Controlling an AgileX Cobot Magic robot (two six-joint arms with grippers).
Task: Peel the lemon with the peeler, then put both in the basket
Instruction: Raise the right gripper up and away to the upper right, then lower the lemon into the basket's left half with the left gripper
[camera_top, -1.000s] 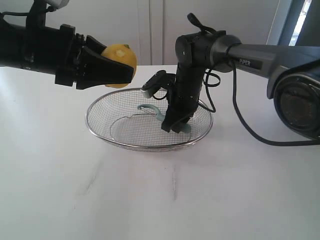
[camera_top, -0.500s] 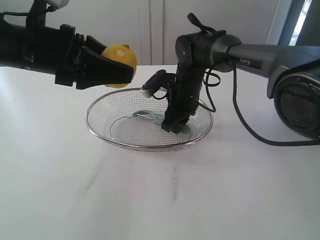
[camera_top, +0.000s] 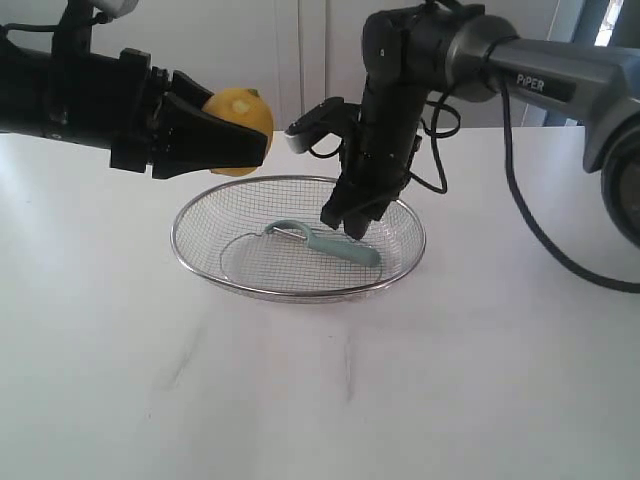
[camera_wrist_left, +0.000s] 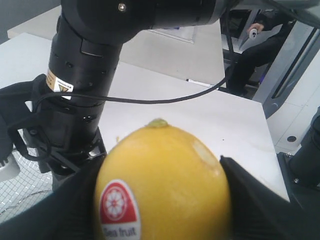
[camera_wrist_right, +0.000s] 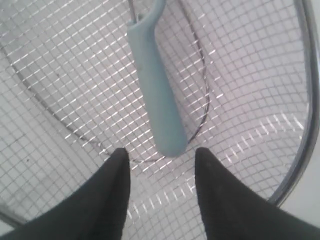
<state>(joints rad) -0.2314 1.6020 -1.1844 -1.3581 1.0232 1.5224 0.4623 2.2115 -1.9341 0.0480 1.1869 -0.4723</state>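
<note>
The lemon (camera_top: 244, 112) is pinched in the left gripper (camera_top: 250, 138), off the worktop (camera_top: 400, 400); the gripper fingers hide its middle. The peeler (camera_top: 330, 243) lies in the basket (camera_top: 174, 245), its blade head cut off in the right wrist view. The right gripper (camera_top: 348, 222) is spread above the handle, not touching it.

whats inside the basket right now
Only the peeler, lying flat on the mesh of the basket, with the open right gripper just above its handle. The lemon is outside, held by the left gripper. The mesh behind the right gripper is visible in the right wrist view.
</note>
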